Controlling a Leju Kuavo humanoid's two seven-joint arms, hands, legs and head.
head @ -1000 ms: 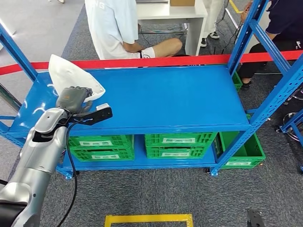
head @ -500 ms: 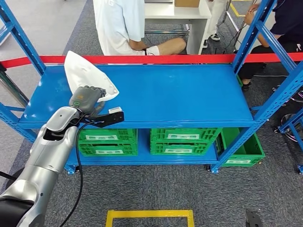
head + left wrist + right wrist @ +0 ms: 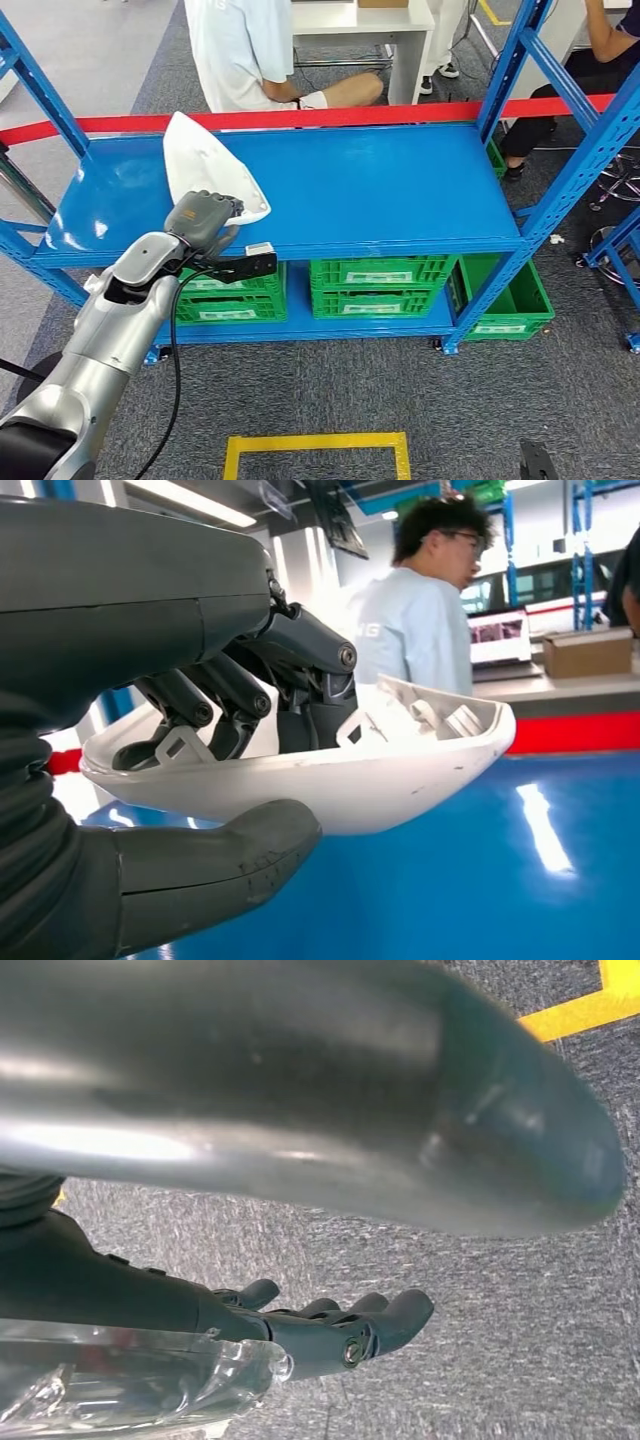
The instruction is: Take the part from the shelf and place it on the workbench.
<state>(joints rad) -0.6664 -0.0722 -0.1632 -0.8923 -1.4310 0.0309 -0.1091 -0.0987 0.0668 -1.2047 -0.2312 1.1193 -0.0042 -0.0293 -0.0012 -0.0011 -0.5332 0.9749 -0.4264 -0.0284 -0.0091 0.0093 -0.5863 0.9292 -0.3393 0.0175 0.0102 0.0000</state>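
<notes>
One white moulded plastic part, a shallow shell with a smooth glossy outside, a pointed far end and raised ribs and tabs inside, is held by the left hand at its near edge. In the left wrist view the dark fingers curl down into the hollow of the part while the thick grey thumb lies beneath its rounded underside, so the shell is pinched between them. Whether the part touches the shelf board below it cannot be told.

Under the hand runs the top board of a blue shelf, painted sheet metal with a shiny, reflecting surface and perforated blue uprights. Just beyond the hand and part, along the shelf's far edge, stretches a red tape. Below the hand, on the lower board, stand green plastic crates with ribbed sides and white labels whose print is too small to read. A small white label on the black camera bracket beside the wrist is likewise unreadable.

Behind the tape a person in a pale T-shirt sits near a white table.

The silver left arm reaches forward with the hand's grey back turned upward. The right hand hangs over grey carpet, its dark fingers loosely extended and holding nothing.
</notes>
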